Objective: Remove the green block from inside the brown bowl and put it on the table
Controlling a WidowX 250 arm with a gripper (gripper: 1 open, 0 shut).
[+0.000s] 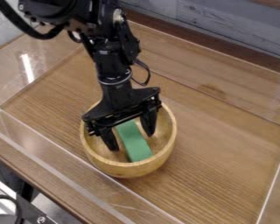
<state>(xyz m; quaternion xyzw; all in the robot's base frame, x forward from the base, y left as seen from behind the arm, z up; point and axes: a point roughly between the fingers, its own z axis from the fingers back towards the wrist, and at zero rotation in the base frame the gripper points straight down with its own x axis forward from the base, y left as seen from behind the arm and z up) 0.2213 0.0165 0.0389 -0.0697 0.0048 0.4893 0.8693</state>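
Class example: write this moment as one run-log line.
tool: open, over bowl | green block: inside brown bowl | bowl: on table

Grey plank panel [219, 31] behind; black cable [7, 206] lower left.

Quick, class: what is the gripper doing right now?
Gripper: open, its fingers on either side of the green block, not closed on it.

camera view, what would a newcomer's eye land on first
Probably the green block, the one vivid colour, lying inside the round brown bowl near the middle of the view. Next, the black tool reaching down from the top into the bowl, its jaws open on either side of the block.
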